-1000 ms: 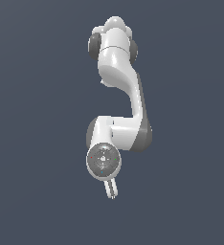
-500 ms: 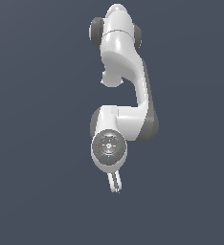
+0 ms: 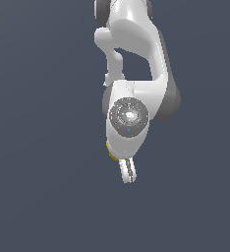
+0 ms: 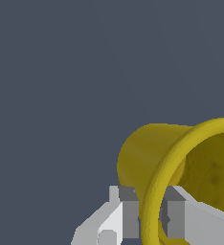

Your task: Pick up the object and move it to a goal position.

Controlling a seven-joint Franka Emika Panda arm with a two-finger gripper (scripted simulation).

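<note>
Mustard-yellow cup sits clamped in the gripper, fingers narrowly closed on its rim wall, one inside and one outside; in the exterior view only a yellow sliver shows at the wrist's left edge. Carry step, I judge: move smoothly and keep the pinch firm, since a thin rim hold could let the cup swing or slip. Arm hangs from the top of the exterior view, folded at the elbow, gripper pointing down.

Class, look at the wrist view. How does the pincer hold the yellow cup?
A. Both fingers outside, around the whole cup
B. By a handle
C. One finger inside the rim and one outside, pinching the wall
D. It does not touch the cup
C: in the wrist view the cup's rim passes between the pincer's two fingers, one on each side of the wall.
</note>
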